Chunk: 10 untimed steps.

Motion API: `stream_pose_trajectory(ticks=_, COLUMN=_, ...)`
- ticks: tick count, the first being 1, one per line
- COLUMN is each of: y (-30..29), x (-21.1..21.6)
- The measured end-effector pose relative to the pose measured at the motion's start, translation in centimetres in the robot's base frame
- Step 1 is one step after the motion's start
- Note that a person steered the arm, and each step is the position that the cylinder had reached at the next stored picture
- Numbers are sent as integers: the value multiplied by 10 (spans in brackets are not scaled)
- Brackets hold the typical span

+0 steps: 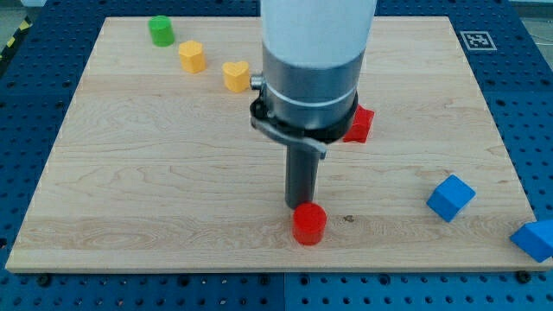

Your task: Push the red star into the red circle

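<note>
The red circle [308, 225] is a short red cylinder near the board's bottom edge, at the middle. My tip [300, 206] stands just above it in the view, a little to its left, touching it or nearly so. The red star [359, 124] lies further up and to the right; the arm's grey body hides its left part, so its shape is hard to make out. The star and the circle are well apart.
A green block [161, 31], a yellow block [191, 57] and a yellow heart [236, 76] form a line at the top left. Two blue cubes lie at the right, one inboard [450, 197] and one at the board's edge [534, 239]. The wooden board [130, 190] rests on a blue perforated table.
</note>
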State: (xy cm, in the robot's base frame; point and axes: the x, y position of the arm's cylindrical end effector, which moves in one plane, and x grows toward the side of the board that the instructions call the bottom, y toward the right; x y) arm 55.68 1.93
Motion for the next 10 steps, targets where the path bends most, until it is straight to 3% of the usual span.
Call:
stream_pose_trajectory(ticks=1, y=18, x=-26)
stream_pose_trajectory(ticks=3, y=185, x=-55)
stream_pose_trajectory(ticks=4, y=242, x=-95)
stream_pose_trajectory(ticks=5, y=231, x=-136)
stream_pose_trajectory(ticks=8, y=-10, x=-130)
stream_pose_trajectory(ticks=10, y=58, x=-131)
